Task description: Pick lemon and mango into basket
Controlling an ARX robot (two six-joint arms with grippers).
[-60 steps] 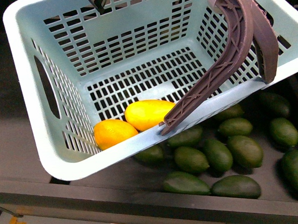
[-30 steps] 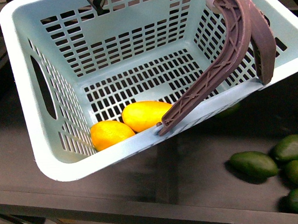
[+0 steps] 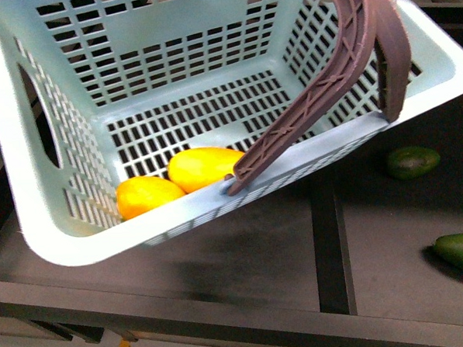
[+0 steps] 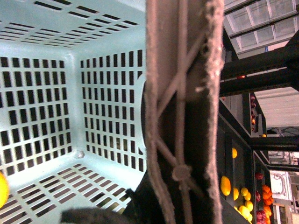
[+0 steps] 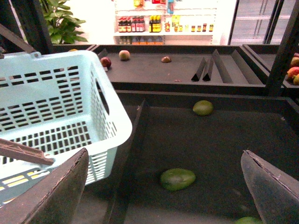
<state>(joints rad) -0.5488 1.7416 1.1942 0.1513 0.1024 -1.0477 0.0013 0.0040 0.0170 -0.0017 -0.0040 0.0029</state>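
Front view: teal basket (image 3: 31,207) hung tilted above a dark shelf (image 3: 251,258), brownish-purple handle (image 3: 320,83) arching over its near wall. Inside, at the low near corner: lemon (image 3: 146,195) and mango (image 3: 204,167), side by side and touching. Two dark green fruits (image 3: 412,162) lay on the shelf. Right pincer (image 5: 163,186): wide open, empty. Left pincer: out of sight; the left wrist view was filled by the handle, which this pincer held.

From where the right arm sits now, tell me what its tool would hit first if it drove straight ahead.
Likely the dark green fruit lying on the dark shelf floor, which sits between the open right tool's fingers. The basket lies off to one side, apart from that line. Depth is hard to judge.
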